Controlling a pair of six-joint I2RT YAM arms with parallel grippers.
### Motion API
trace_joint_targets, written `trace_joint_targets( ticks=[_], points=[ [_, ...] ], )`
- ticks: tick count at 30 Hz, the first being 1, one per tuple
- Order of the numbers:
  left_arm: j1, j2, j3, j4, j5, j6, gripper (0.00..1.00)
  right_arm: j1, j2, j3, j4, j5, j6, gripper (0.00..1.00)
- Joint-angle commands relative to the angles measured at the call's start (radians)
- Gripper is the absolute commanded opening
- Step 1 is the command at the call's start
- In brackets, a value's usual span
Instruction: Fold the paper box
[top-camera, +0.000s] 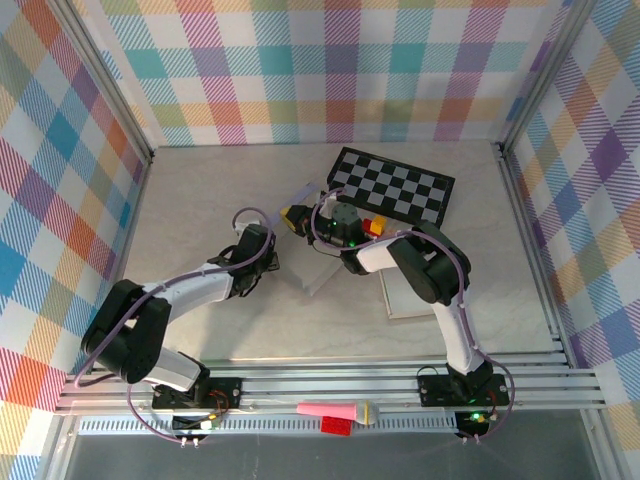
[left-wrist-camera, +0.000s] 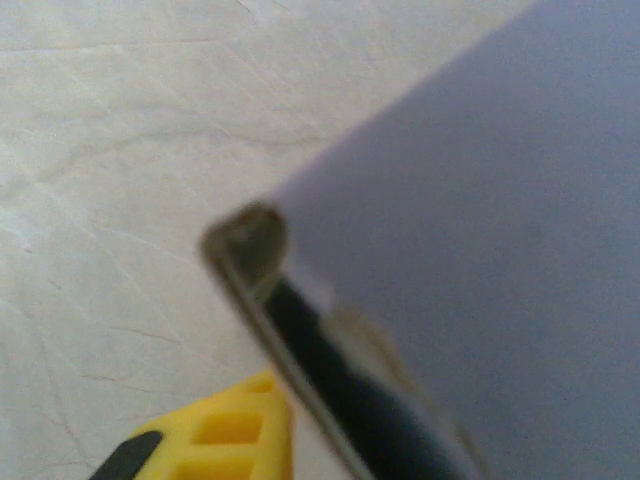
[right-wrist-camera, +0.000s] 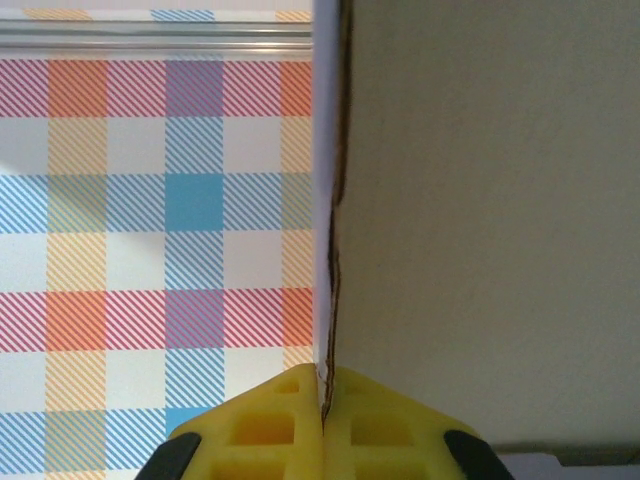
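Marbled tabletop (top-camera: 200, 200), checkerboard (top-camera: 395, 185) close behind paper box (right-wrist-camera: 480, 200). Right gripper (right-wrist-camera: 323, 410) clamped on box edge; left gripper (top-camera: 290, 215) alongside, opening unclear.

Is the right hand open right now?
No, in the right wrist view the right hand is shut, its yellow fingers pinching the paper box edge.

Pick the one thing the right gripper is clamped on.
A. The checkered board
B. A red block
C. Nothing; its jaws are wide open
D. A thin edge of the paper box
D: the right wrist view shows the right gripper with its yellow jaws pressed together on the thin edge of a paper box panel, which runs straight up from between them.
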Motion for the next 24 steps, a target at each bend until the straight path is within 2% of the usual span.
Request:
trace_joint_targets(
  ticks=[1,8,17,21,24],
  points=[
    [-0.01,0.029,0.031,0.019,-0.072,-0.063,0.12,0.032,-0.027,-0.02,-0.079,-0.034,0.019,0.0],
    [-0.035,0.09,0.088,0.004,-0.073,-0.06,0.01,0.033,-0.042,-0.011,-0.117,-0.025,0.028,0.0],
    [-0.077,0.121,0.169,-0.098,-0.171,-0.09,0.0,0.037,-0.081,-0.007,-0.197,0.004,0.035,0.01],
    [-0.081,0.106,0.181,-0.126,-0.186,-0.088,0.0,0.036,-0.123,-0.008,-0.274,0.028,0.031,0.12],
    [-0.08,0.086,0.198,-0.172,-0.198,-0.094,0.0,0.032,-0.164,0.008,-0.396,0.029,0.035,0.32]
  ],
)
